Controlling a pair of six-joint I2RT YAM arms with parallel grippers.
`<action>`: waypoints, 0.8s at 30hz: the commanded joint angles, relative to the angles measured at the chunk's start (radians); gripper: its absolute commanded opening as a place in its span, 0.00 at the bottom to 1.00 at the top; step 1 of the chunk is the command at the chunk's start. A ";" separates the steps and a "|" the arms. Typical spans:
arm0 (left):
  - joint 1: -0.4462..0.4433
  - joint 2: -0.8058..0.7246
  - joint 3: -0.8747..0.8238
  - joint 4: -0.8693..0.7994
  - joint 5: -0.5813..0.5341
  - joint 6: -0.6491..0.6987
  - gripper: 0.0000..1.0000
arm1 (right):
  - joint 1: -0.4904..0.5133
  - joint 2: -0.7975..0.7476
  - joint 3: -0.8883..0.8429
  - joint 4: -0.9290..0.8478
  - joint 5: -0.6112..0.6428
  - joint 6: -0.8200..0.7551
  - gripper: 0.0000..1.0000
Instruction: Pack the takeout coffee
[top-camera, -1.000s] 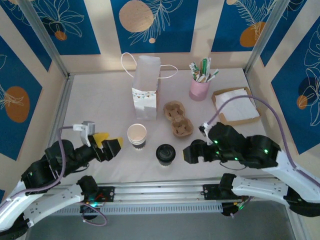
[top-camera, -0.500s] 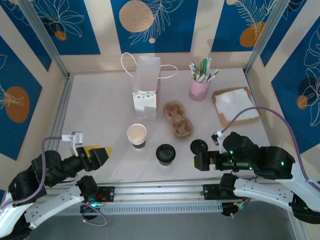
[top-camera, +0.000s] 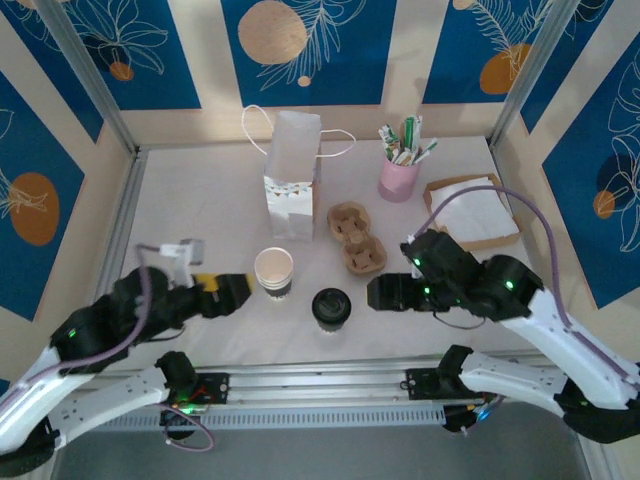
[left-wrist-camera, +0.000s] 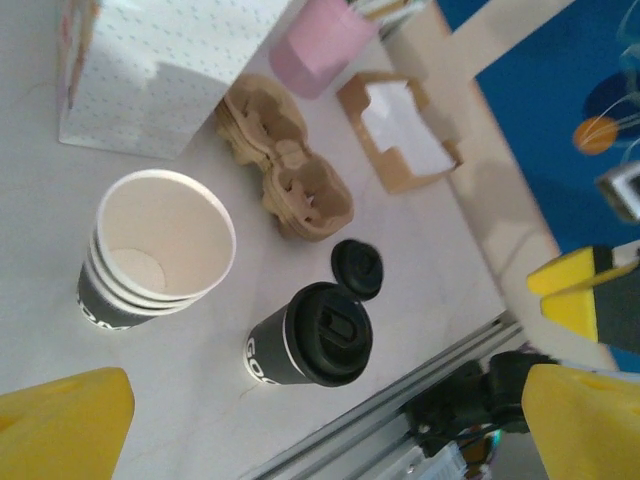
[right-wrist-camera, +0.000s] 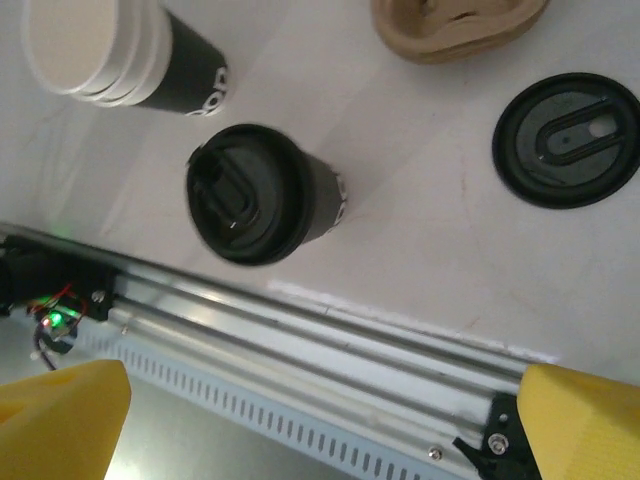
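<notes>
The takeout coffee (top-camera: 331, 307), a dark paper cup under a round black lid, stands upright near the table's front edge. It is also in the left wrist view (left-wrist-camera: 320, 335) and the right wrist view (right-wrist-camera: 250, 195). My left gripper (top-camera: 222, 292) is open to the left of the cups, with nothing between its yellow fingers (left-wrist-camera: 70, 420). To the right of the coffee my right gripper (top-camera: 382, 293) hangs open and empty, yellow fingers (right-wrist-camera: 585, 420) wide apart. Neither gripper touches the cup.
A stack of lidless cream cups (top-camera: 274, 270) stands left of the coffee, a loose black lid (right-wrist-camera: 567, 139) to its right. Behind are a white paper bag (top-camera: 293, 175), a cardboard cup carrier (top-camera: 356, 238), a pink cup of straws (top-camera: 398, 178) and a napkin tray (top-camera: 470, 212). A metal rail (right-wrist-camera: 330, 340) runs along the front edge.
My left gripper has swung forward and right, toward the lidless cups. The right gripper has moved left and forward, now over the loose lid. Both stay open.
</notes>
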 joint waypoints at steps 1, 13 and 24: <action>0.008 0.164 0.102 0.039 0.047 0.107 1.00 | -0.159 0.086 0.024 0.041 -0.190 -0.133 0.99; 0.014 0.466 0.156 0.123 -0.080 0.252 0.84 | -0.400 0.324 -0.033 0.304 -0.317 -0.340 0.91; 0.121 0.630 0.156 0.209 0.007 0.341 0.61 | -0.353 0.658 0.145 0.329 -0.075 -0.420 0.67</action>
